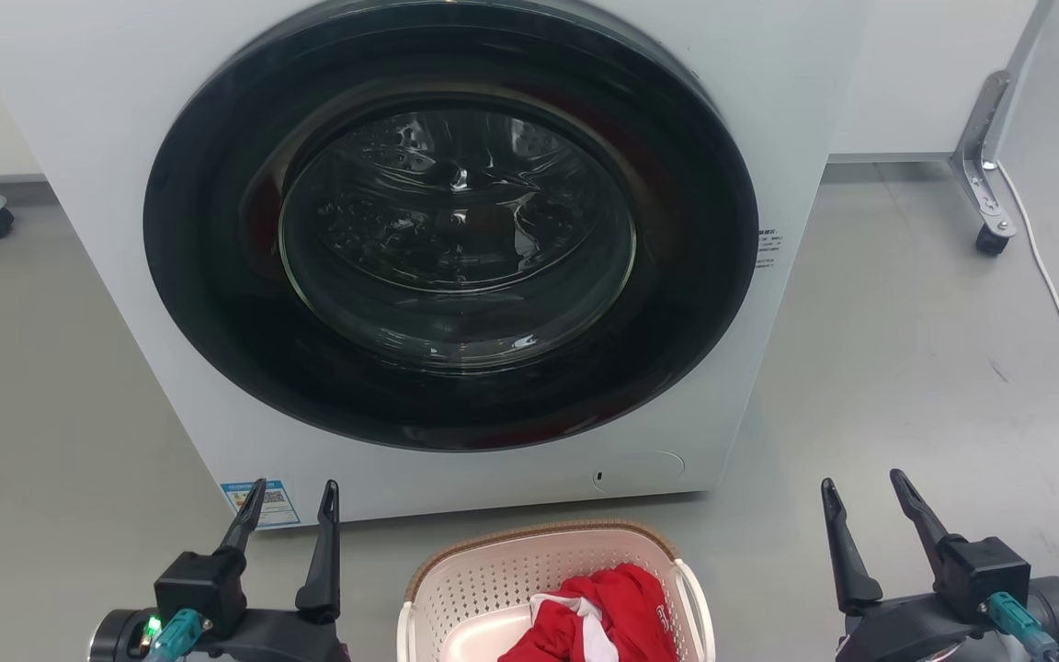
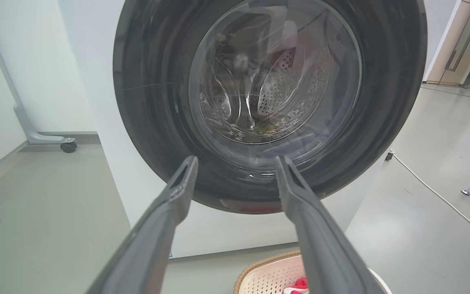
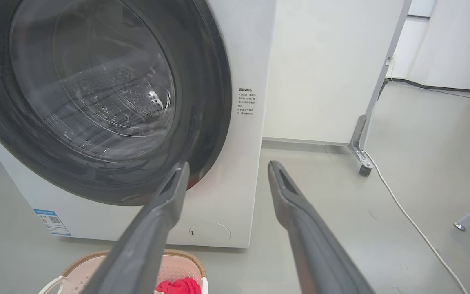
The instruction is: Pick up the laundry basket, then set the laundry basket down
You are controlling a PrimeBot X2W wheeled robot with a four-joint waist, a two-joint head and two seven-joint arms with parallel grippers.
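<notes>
The laundry basket [image 1: 483, 581] is being seen standing upright on the grey floor [image 1: 906, 386], just in front of the washing machine [image 1: 768, 110] and below its round door [image 1: 456, 230], and it is being cut off by the head view's bottom edge. Its cream-white perforated walls, brown woven-look rim and a white side handle [image 1: 697, 598] are being shown. Red and white clothing [image 1: 612, 607] is being held inside it, heaped toward its right side.
</notes>
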